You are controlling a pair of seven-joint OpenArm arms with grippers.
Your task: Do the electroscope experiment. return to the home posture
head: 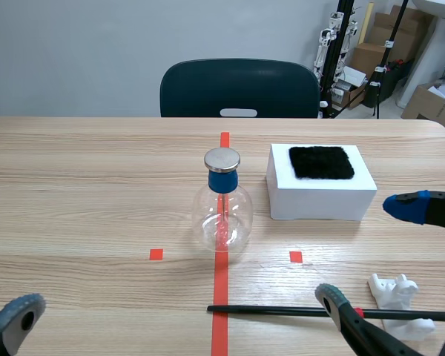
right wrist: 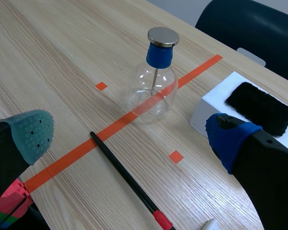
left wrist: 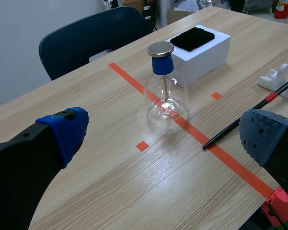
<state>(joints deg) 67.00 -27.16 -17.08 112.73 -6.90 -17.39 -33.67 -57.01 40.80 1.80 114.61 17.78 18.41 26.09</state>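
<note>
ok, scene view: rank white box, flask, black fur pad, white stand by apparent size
1. white box
2. flask
3. black fur pad and white stand: they look alike, and the stand is nearer the camera, so not ranked.

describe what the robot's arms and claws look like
Both arms are black. The black left claw and black right claw each have two thick fingers with soft rounded tips: on the right claw, a bright blue pad and a dotted grey-green pad; the left's look much alike.
</note>
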